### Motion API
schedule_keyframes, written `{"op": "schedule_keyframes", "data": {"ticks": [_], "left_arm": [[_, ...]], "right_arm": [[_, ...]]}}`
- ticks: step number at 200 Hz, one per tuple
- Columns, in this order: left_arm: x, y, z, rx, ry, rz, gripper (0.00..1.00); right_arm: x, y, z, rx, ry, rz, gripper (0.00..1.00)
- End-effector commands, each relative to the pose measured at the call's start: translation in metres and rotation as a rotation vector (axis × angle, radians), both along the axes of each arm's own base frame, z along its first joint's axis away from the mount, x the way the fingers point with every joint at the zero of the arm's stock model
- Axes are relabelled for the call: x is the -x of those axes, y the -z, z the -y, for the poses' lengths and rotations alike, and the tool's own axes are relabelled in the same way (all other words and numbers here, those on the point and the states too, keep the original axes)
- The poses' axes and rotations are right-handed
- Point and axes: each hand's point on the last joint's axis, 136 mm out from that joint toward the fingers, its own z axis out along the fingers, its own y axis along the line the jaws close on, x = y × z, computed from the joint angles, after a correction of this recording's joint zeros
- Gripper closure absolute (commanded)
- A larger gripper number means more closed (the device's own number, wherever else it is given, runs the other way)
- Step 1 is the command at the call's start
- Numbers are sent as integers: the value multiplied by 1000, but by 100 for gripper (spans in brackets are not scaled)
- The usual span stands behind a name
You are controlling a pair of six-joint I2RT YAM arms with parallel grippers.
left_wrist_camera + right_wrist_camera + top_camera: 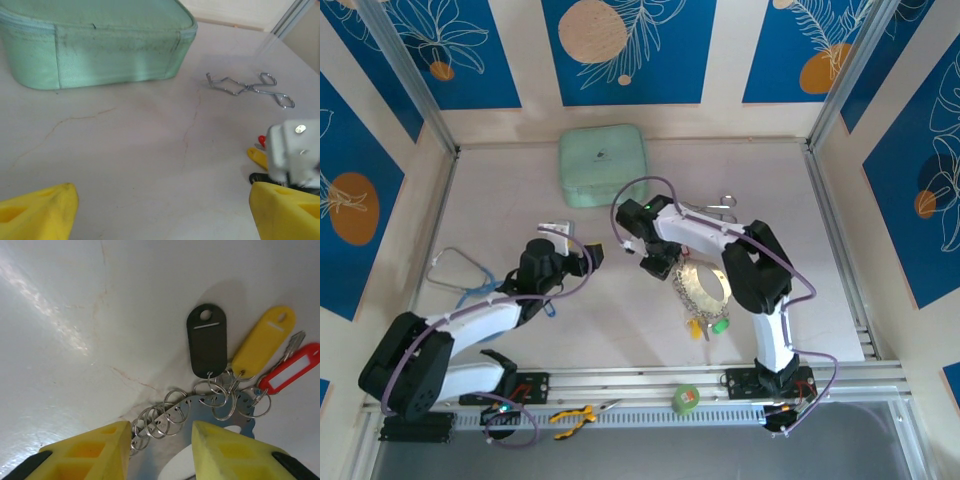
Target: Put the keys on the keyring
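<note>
The keyring [200,407] is a silvery perforated band carrying several small split rings, lying flat on the table. Black [206,340], yellow [263,342] and red [290,371] tags and a metal key [295,342] hang from its rings. From above, the keyring [684,292] lies beside the right arm, with keys [706,325] at its near and far sides. My right gripper [161,435] hovers over the band, open, its yellow fingers [95,450] straddling it. My left gripper [162,210] is open over bare table, left of the ring [578,246].
A mint green zip pouch [602,165] sits at the back. Silver forceps [250,89] lie right of it. A thin wire loop [455,268] lies at far left. A green tape roll [686,398] and yellow pliers [575,415] rest on the front rail.
</note>
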Motion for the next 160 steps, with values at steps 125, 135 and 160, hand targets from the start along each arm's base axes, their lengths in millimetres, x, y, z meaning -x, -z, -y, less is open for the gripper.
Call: {"op": "schedule_keyframes", "data": {"ticks": [125,135,160], "left_arm": [[10,-5,-20,-19,-67,9,12],[10,-5,-20,-21,-68,9,12],[10,-5,-21,-22,-71,10,12]], "right_arm": [[3,18,13,261,-50,-64,63],[5,19,14,266,-49,-73,63],[5,23,17,281,-43,-80,63]]}}
